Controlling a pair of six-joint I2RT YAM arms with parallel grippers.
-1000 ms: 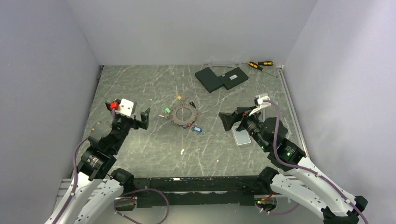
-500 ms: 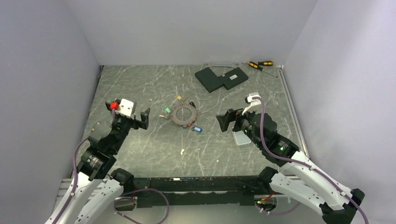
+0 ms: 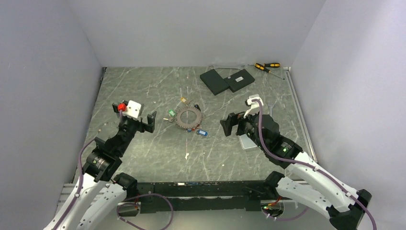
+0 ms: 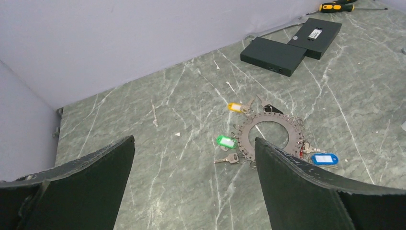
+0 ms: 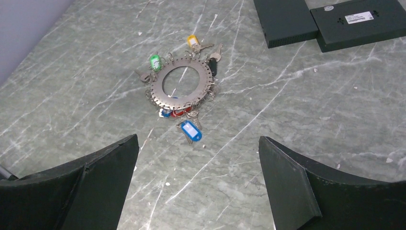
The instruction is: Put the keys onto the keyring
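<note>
- While both hands hang over the surface (image 3: 143,91) with nothing in them, the keyring (image 5: 157,91) lies flat ahead of each, between the 2.
- Entry 1, left hand (image 4: 194,143): fingers spread wide, empty; keyring ahead and off to its right.
- Entry 2, right hand (image 5: 198,138): fingers spread wide, empty; keyring ahead, a little to its left.
- Entry 3, keys with 4 coloured tags: blue-tagged key (image 5: 190,130) just off the ring on the right hand's near side; red tag (image 5: 179,112) at the rim beside it; green-tagged key (image 5: 154,62) on the side towards the left hand; yellow-tagged key (image 5: 192,40) on the far side from both hands.
- Whether any tagged key is already threaded on cannot be told.
- Judgement: the blue-tagged key is nearest the right hand. Its long axis runs roughly from the ring towards that hand, so the fingers would close across its width. The green-tagged key suits the left hand.
</note>
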